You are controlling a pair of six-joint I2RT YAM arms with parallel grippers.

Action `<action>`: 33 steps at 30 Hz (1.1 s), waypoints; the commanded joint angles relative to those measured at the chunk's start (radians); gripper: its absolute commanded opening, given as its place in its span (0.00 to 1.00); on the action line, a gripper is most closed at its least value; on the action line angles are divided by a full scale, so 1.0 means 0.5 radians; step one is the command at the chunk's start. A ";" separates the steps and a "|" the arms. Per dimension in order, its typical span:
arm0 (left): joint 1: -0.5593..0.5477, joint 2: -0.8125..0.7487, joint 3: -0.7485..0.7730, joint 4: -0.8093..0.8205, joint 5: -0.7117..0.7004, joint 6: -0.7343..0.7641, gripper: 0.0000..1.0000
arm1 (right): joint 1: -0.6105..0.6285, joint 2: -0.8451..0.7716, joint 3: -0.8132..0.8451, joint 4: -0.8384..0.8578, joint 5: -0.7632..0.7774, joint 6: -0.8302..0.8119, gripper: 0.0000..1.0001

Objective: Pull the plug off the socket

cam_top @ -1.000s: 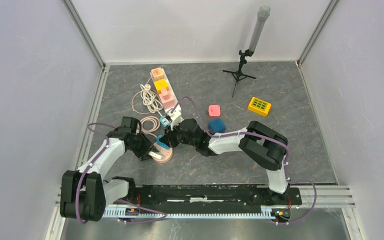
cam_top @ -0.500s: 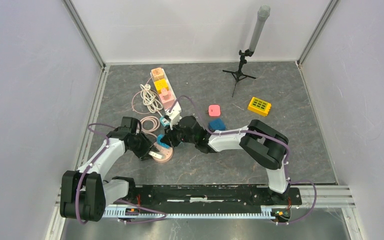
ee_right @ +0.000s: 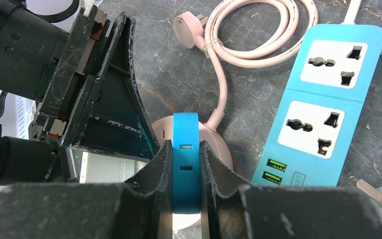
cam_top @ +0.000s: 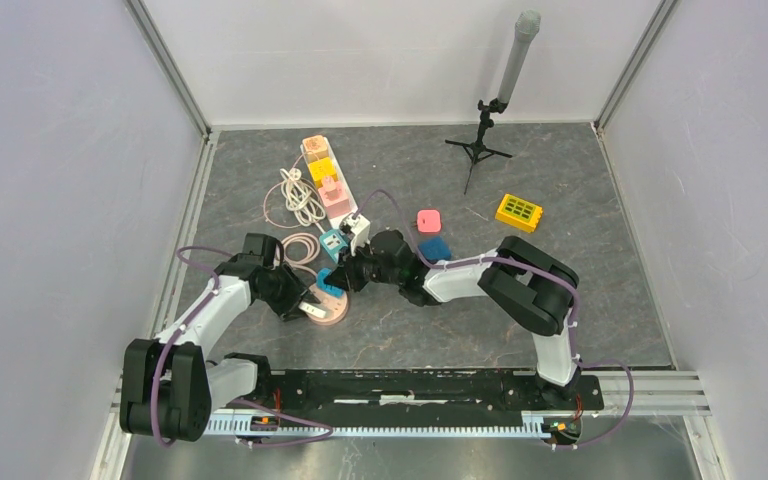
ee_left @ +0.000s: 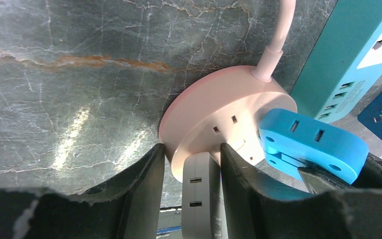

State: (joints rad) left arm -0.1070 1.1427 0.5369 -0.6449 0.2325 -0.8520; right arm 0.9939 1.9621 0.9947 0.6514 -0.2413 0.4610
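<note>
Right wrist, blue plug (ee_right: 185,179) pinched in right end effector (ee_right: 185,148), atop pink socket (ee_right: 220,144)

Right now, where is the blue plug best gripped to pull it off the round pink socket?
Across the long flat sides of the blue plug, from opposite the left gripper: it is a narrow bar on the round pink socket, and the right gripper pinches it so.

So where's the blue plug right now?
The blue plug sits low in the middle of the right wrist view, pinched by the right gripper, on the round pink socket, left of the teal power strip.
</note>
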 commanded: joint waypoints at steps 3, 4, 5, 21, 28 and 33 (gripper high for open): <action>0.005 0.050 -0.080 0.010 -0.262 -0.001 0.50 | 0.086 -0.077 0.107 0.075 0.049 -0.122 0.00; 0.005 0.053 -0.080 0.012 -0.265 -0.002 0.50 | 0.102 -0.077 0.122 0.005 0.109 -0.197 0.00; 0.005 0.053 -0.083 0.010 -0.266 -0.002 0.50 | 0.107 -0.077 0.127 -0.021 0.139 -0.236 0.00; 0.004 0.063 -0.060 -0.011 -0.273 0.007 0.50 | 0.075 -0.085 0.185 -0.126 0.060 -0.052 0.00; 0.005 0.078 -0.051 -0.011 -0.277 0.014 0.49 | 0.023 -0.131 0.274 -0.256 -0.022 0.033 0.00; 0.005 0.068 -0.052 -0.011 -0.278 0.017 0.49 | 0.042 -0.035 0.432 -0.478 -0.068 0.092 0.00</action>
State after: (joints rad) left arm -0.1070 1.1469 0.5377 -0.6407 0.2386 -0.8516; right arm 0.9974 1.9587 1.1057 0.4271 -0.2272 0.4667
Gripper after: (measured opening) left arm 0.489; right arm 0.221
